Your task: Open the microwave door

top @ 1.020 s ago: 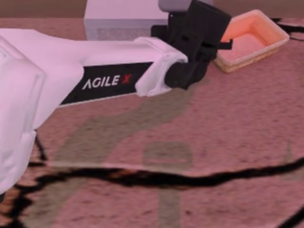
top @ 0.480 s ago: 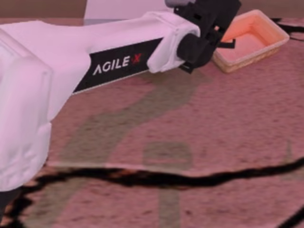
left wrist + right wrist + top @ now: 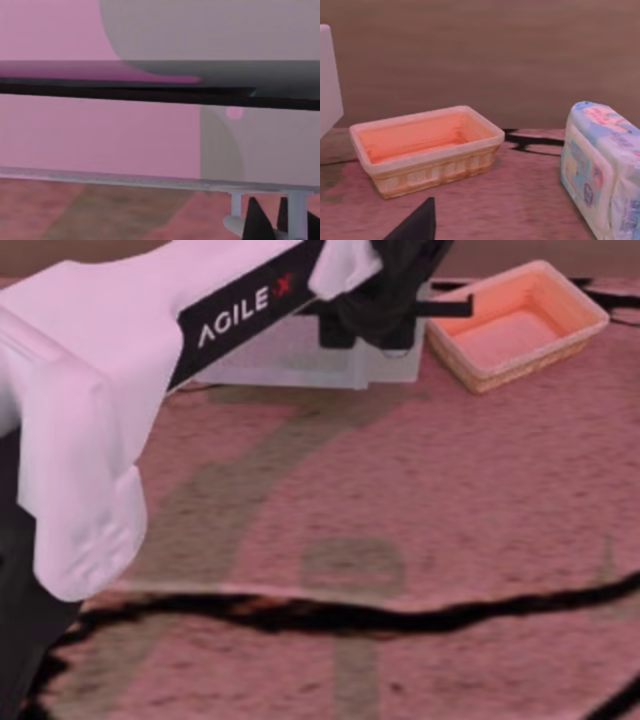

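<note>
Our left gripper (image 3: pixel 385 315) sits at the microwave door (image 3: pixel 300 360) by the counter's (image 3: pixel 450 540) far edge; we cannot tell its opening. Basket (image 3: pixel 515 325) just beside, toward the far right corner; near half open.

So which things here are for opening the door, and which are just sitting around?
For the job:
microwave door
microwave
left gripper, at the door

Just lying about:
basket
blue-and-white packet
right gripper, parked facing the basket
</note>
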Robot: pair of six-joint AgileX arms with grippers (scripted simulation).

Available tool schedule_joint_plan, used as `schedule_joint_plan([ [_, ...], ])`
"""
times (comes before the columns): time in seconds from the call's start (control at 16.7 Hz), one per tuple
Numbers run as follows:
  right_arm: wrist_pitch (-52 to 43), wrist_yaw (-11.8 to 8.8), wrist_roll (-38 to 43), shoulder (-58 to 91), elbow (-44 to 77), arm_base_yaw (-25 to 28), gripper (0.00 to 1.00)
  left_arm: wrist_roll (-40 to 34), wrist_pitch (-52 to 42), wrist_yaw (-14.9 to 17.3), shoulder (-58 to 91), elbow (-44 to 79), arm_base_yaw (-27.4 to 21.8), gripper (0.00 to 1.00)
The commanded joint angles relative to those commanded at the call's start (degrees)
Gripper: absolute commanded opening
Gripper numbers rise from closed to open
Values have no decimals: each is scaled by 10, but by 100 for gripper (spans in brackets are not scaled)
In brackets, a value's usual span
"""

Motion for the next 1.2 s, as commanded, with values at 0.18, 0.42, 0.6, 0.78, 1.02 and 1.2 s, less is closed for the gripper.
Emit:
schedule_joint_plan([
  [0.18,0,0,0,0,0,0,100,-16,-63,24,12,47,9,0],
  [0.42,0,0,0,0,0,0,100,-19,-75,29,14,56,11,0],
  [0.6,0,0,0,0,0,0,100,-19,-75,29,14,56,11,0],
  [0.78,0,0,0,0,0,0,100,-19,-75,29,14,56,11,0],
  [1.02,0,0,0,0,0,0,100,-19,-75,29,14,56,11,0],
  [1.2,0,0,0,0,0,0,100,-19,-75,29,14,56,11,0],
])
